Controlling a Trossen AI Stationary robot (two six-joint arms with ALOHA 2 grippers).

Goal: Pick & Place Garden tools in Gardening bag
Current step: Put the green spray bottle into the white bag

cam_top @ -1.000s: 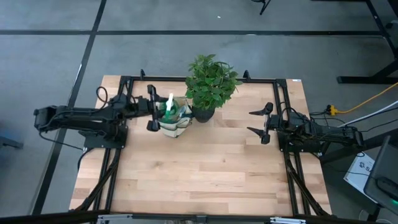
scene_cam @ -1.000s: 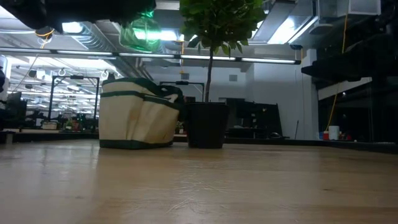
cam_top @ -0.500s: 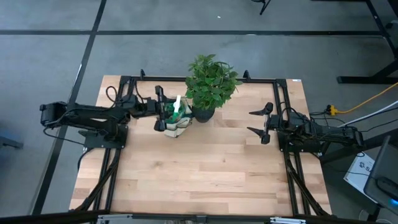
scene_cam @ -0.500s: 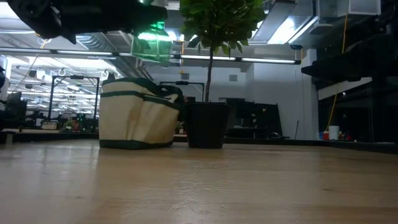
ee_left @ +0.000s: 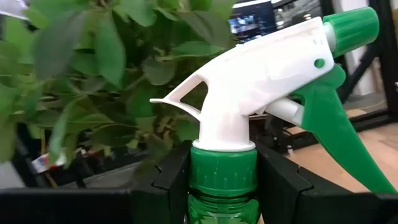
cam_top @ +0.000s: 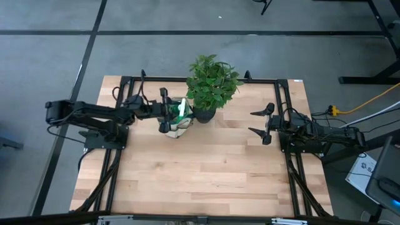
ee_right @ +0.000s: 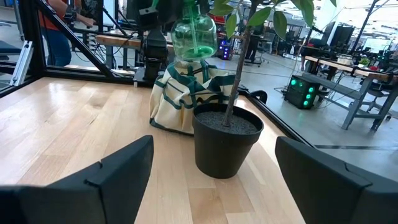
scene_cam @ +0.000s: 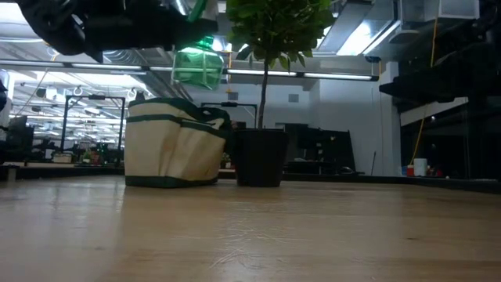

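Note:
A translucent green spray bottle (scene_cam: 197,66) with a white head (ee_left: 261,68) hangs over the beige, green-trimmed gardening bag (scene_cam: 174,145), which stands on its base at the far middle of the table. My left gripper (cam_top: 166,112) reaches in from the table's left and is shut on the bottle (ee_right: 194,38). My right gripper (cam_top: 258,123) waits at the table's right with its fingers open and nothing between them. The other garden tools do not show. My left gripper pinches the bottle's neck at the green screw cap (ee_left: 222,171) between its two fingers (ee_left: 171,183). The fingers come about level from the table's left and lie across the bottle. The bottle is lifted clear, roughly upright, its body (scene_cam: 196,70) hanging below the fingers above the bag's mouth.
A leafy potted plant (cam_top: 211,84) in a black pot (ee_right: 227,140) stands right beside the bag, on its right. Its leaves (ee_left: 93,68) reach close to the bottle's head. Black frame rails (cam_top: 284,94) edge the table. Bare wood (cam_top: 200,175) fills the near half.
My left gripper has carried the spray bottle toward the table's right, closer to the plant, and somewhat down, rolling a little. The bottle now hangs lower over the bag. The bag and plant have stayed in place.

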